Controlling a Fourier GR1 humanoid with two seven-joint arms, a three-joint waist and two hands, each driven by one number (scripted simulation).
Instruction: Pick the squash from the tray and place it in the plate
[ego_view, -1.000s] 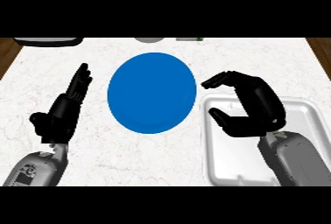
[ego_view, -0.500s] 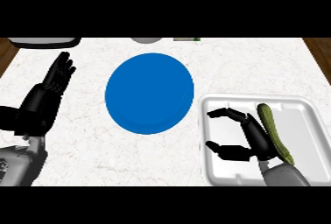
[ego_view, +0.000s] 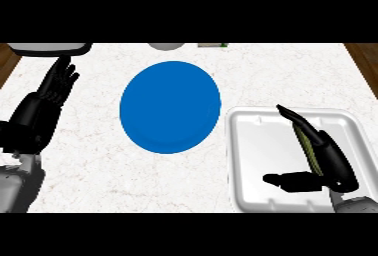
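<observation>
White tray (ego_view: 251, 150) holds squash (ego_view: 308, 147), lengthwise, under right hand (ego_view: 325, 165).

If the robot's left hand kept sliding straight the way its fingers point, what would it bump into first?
Probably the grey object at the counter's far left corner. The open left hand points up and slightly right, with its fingertips just below that object. How high the hand is can't be told, so it might pass over. The round blue plate lies off to the right, out of line.

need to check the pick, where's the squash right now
In the head view the squash lies in the white tray at the lower right, under the right hand, right of the blue plate.
</observation>
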